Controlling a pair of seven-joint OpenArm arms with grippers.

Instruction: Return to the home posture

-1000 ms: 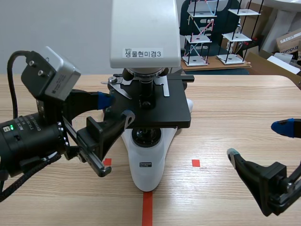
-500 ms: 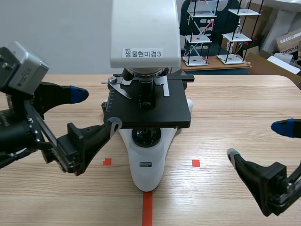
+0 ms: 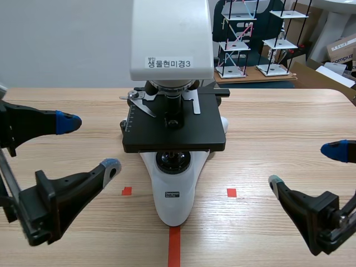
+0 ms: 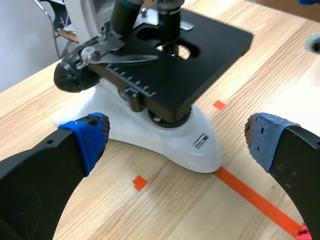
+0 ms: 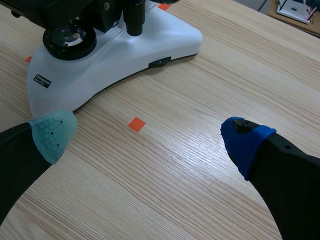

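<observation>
Left gripper (image 3: 90, 144): lower left of the scene view, entering from the left edge; fingers spread wide with nothing between them; well apart from the microscope.
Left gripper pads: blue pad (image 3: 68, 122) on the upper finger, greyer pad (image 3: 111, 167) on the lower finger.
Right gripper (image 3: 304, 166): lower right of the scene view, entering from the right edge; fingers spread wide, holding nothing; well apart from the microscope.
Right gripper pads: blue tip (image 3: 335, 150) at the right edge, grey-green pad (image 3: 275, 183) below and left of it.
Microscope (image 3: 173, 111): centre of the scene view, upright on the table, between the two grippers; white head and body.
Stage (image 3: 178, 130): black, flat, with metal clips on top and a ruled scale along its left side.
Base (image 3: 173, 197): white, rounded, with a small label at the front and a round lamp window under the stage.
Head label (image 3: 168, 63): white strip with printed characters, upper centre.
Table (image 3: 267, 122): light wood grain, running side to side across the frame.
Tape marks: orange-red line (image 3: 174, 247) at bottom centre, ending at the front of the base; left square (image 3: 127, 191) and right square (image 3: 231, 192) on either side of the base.
Left wrist view: microscope ahead of the open fingers; tape line on the table between them, ending at the base.
Right wrist view: base ahead of the green-padded finger; one small square on the table between the fingers.
Background: wire-frame shelf models (image 3: 239, 39) and cardboard boxes (image 3: 342, 50), upper right, beyond the table.
</observation>
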